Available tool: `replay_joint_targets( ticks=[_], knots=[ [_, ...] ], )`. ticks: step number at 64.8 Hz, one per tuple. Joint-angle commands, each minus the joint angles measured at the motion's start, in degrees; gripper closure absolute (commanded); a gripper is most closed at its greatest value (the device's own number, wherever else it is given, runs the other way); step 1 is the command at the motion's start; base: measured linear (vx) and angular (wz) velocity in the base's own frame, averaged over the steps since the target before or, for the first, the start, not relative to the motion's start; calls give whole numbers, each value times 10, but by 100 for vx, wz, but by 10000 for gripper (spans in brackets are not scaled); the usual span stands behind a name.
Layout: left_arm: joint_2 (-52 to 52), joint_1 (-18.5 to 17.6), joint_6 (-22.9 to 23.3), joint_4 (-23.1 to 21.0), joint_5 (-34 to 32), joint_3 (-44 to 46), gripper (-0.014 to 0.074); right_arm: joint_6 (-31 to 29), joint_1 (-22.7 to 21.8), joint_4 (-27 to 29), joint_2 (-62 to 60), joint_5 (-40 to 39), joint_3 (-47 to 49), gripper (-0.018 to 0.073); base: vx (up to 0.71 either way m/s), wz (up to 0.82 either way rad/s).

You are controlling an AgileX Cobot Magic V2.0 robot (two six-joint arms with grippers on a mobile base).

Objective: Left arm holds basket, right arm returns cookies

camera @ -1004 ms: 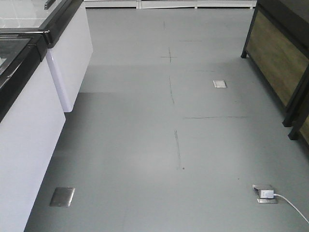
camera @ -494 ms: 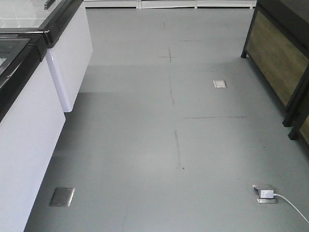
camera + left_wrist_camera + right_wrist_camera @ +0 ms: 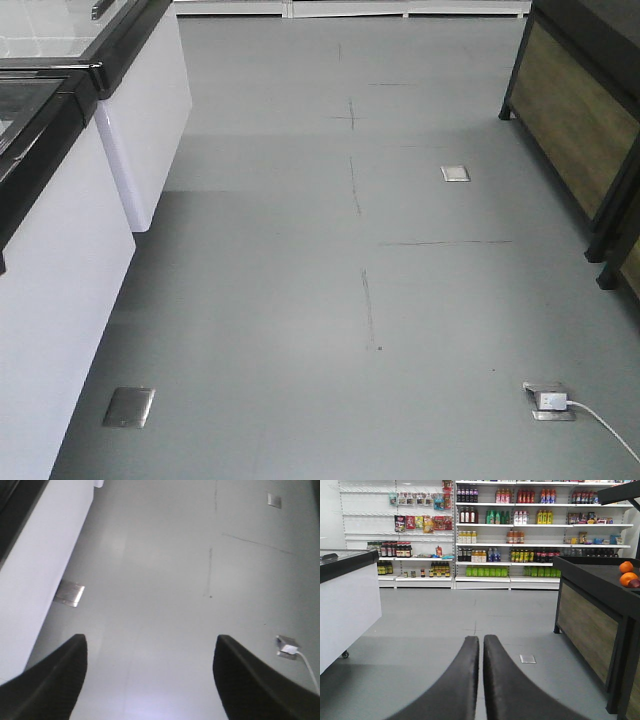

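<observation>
1. Grey floor (image 3: 300, 300) fills the front view, scored with thin dark lines. White freezer cabinets (image 3: 60, 300) with black rims stand along its left edge, and a wood-panelled stand (image 3: 570, 110) on black legs stands at the right edge.
2. Two metal floor plates are set flush in the floor: the near plate (image 3: 129, 407) is beside the cabinets and the far plate (image 3: 455, 173) is close to the stand. A white plug (image 3: 552, 401) sits in a third outlet at lower right, with its cable running off to the right.
3. Left claw (image 3: 150, 645): the two black fingers are wide apart with nothing between them, only bare floor below. It hangs over the floor between the near plate and the plug.
4. Right claw (image 3: 481, 642): the fingers are pressed together with nothing clamped. It points level down the aisle toward stocked wall shelves (image 3: 520, 530) of bottles.
5. In the right wrist view, oranges (image 3: 626, 572) lie on the dark stand's surface, to the right of the claw and well apart from it.
6. Basket and cookies: neither shows in any view, so I cannot tell their position relative to either claw.
</observation>
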State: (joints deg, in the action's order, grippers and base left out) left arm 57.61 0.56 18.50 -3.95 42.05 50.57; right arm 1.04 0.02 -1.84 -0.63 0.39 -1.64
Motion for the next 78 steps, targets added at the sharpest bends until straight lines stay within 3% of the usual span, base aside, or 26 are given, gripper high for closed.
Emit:
replay_joint_targets(
  ticks=[1, 11, 20, 32, 39, 57, 65, 78],
  knots=[
    [39, 14, 8, -50, 13, 87, 84, -1, 0, -4, -8, -44, -10, 570, 0, 0],
    [80, 80, -3, -109, 76, 190, 84, -1, 0, -4, -8, -44, -10, 570, 0, 0],
    [84, 171, -30, -164, 100, 249, 84, -1, 0, -4, -8, -44, -10, 570, 0, 0],
    [84, 303, -59, -315, 101, 285, 120, -1, 0, -4, -8, -44, -10, 570, 0, 0],
    [90, 365, -74, -366, 108, 285, 135, -1, 0, -4, -8, -44, -10, 570, 0, 0],
    [119, 522, -101, -396, 134, 285, 135, -1, 0, -4, -8, -44, -10, 570, 0, 0],
    [142, 561, -123, -445, 120, 285, 135, -1, 0, -4, -8, -44, -10, 570, 0, 0],
    [194, 587, -195, -555, 109, 285, 135, -1, 0, -4, -8, -44, -10, 570, 0, 0]
  ],
)
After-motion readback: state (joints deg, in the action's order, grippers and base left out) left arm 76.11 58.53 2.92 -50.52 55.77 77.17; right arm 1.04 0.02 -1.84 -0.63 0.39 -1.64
